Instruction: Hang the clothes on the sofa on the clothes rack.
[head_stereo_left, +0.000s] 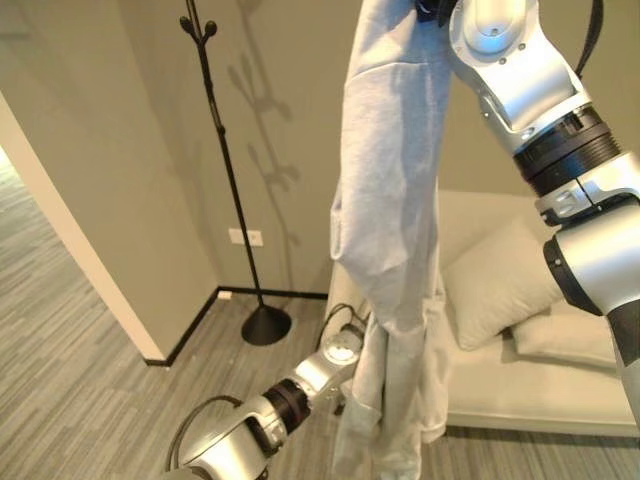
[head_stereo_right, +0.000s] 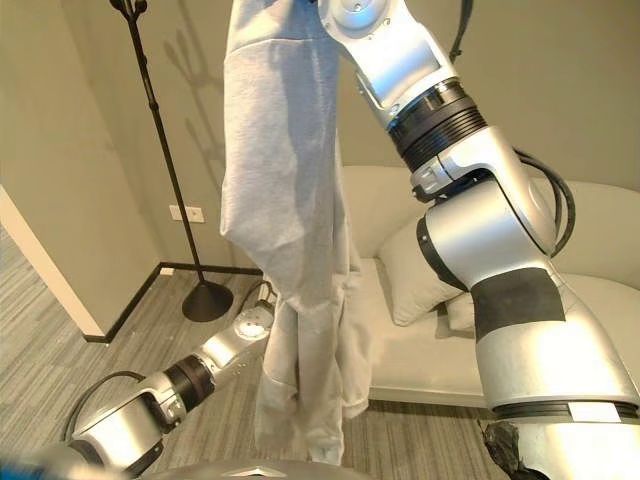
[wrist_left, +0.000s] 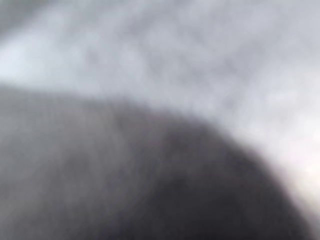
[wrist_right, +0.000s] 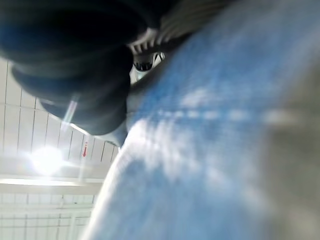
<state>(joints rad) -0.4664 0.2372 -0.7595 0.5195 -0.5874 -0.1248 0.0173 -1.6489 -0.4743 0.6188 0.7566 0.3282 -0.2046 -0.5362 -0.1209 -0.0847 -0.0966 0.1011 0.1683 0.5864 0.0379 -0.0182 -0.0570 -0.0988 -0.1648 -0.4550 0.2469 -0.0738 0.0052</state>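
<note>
garment (head_stereo_left: 385, 200): pale grey, hangs right of clothes rack (head_stereo_left: 225, 170) | hands hidden (grip unreadable) | no legible writing

My right arm reaches high overhead, my right hand (wrist_right: 75, 75) at the top; my left arm stretches low and forward, its hand hidden.

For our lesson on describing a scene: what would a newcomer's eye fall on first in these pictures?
First, the long pale grey fabric garment hanging down the middle of the room, lifted high by the robot's raised right arm. Next, the tall thin black metal clothes rack on its round base, standing bare against the beige wall to the garment's left. Behind the garment sits a white sofa with white cushions.
</note>
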